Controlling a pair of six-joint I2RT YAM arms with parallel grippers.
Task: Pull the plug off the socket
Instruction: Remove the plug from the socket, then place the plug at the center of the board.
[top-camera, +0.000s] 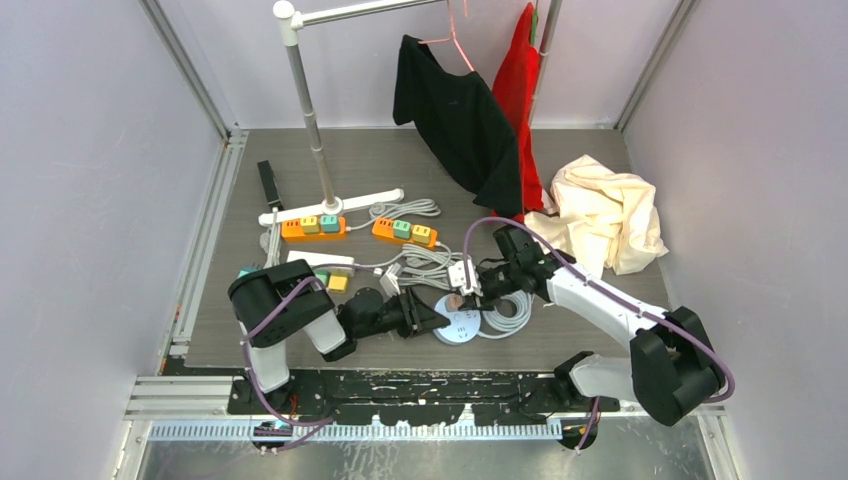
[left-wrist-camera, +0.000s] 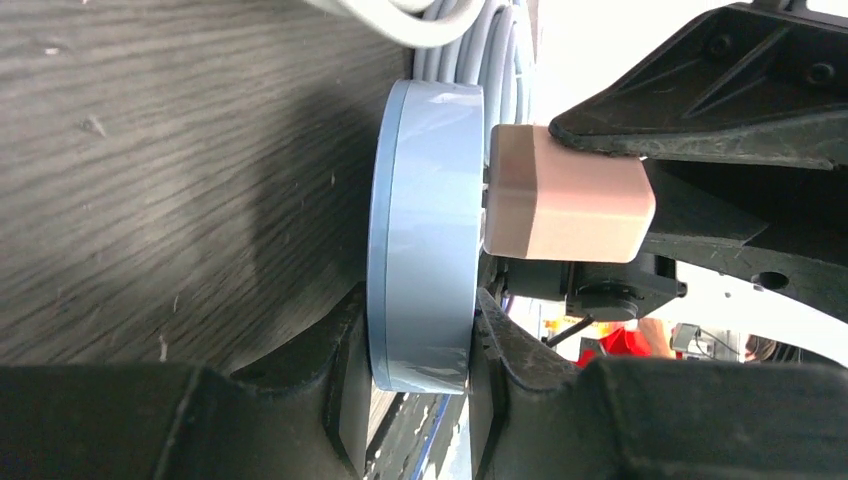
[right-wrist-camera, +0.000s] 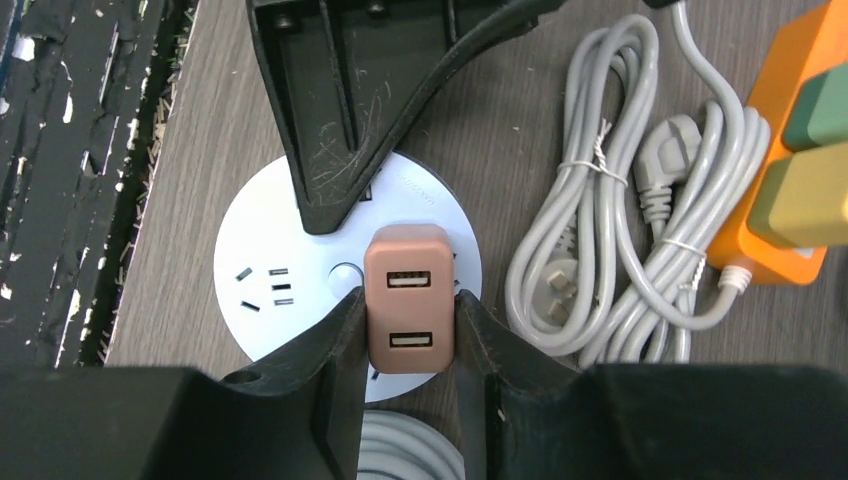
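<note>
A round white socket (top-camera: 458, 327) is held just above the grey table near the front middle. A pink-brown USB plug (right-wrist-camera: 407, 297) sits on its top face; in the left wrist view the plug (left-wrist-camera: 565, 195) is seated against the socket (left-wrist-camera: 425, 235) with only a thin gap. My left gripper (left-wrist-camera: 420, 345) is shut on the socket's rim, one finger under it and one on top. My right gripper (right-wrist-camera: 408, 330) is shut on the plug's two sides from above. In the top view the right gripper (top-camera: 468, 283) hides most of the plug.
Bundled grey cables (right-wrist-camera: 610, 230) lie right beside the socket, with another coil (top-camera: 512, 312) near it. Orange power strips (top-camera: 312, 228) (top-camera: 404, 232), a white strip (top-camera: 320, 260) and a rack stand (top-camera: 318, 150) stand behind. Clothes (top-camera: 600, 212) lie at the back right.
</note>
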